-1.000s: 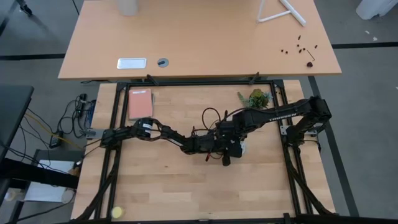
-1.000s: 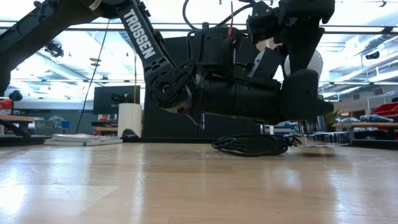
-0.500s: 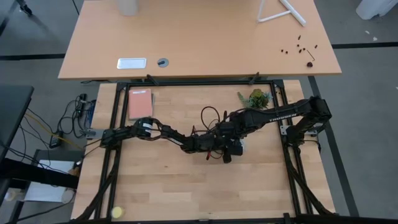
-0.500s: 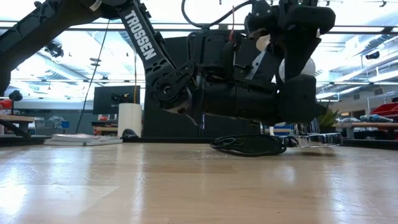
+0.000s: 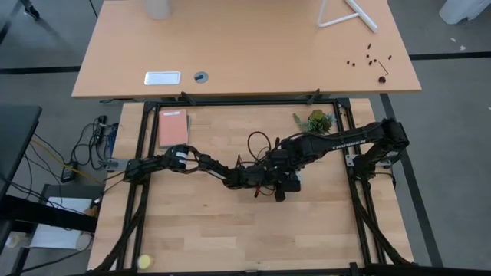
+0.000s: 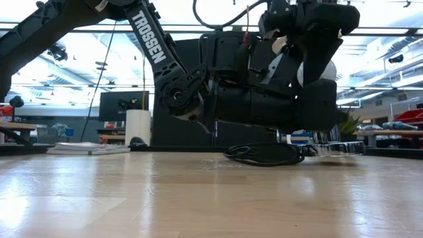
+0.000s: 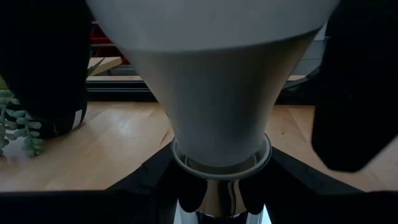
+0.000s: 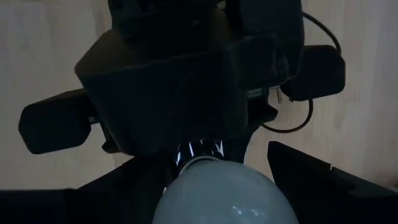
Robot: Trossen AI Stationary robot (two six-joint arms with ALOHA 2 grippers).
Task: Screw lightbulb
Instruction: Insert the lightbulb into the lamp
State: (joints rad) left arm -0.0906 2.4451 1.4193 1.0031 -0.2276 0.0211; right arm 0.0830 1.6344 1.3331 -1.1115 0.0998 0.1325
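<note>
Bulb (image 7: 217,93) and socket (image 7: 221,202) meet at mid-table, with the bulb's narrow neck seated in the socket's shiny collar. We see the right gripper (image 8: 214,186) clamped on the bulb, a dark finger pressed to each side of the white glass. The left gripper (image 7: 221,186) comes at the socket from the other side, and its two fingers close tight against the chrome neck just under the bulb.

From table height, the socket's round disc (image 6: 340,149) sits tilted, one edge lifted off the wood. The black cord (image 6: 264,155) lies coiled on the table (image 5: 215,230) just beside the disc. Both grippers crowd right over the socket, so we find almost no gap around it.

Past that knot, bare wood runs from the socket towards the near edge and towards the left arm's side. A plant (image 5: 317,120) stands beyond the socket, near the far edge on the right arm's side and close to that arm's reach. A pink pad (image 5: 173,127) lies well apart from the socket, by the far edge on the left arm's side. A yellow ball (image 5: 144,261) rests far from the socket, at the near corner on the left arm's side.
</note>
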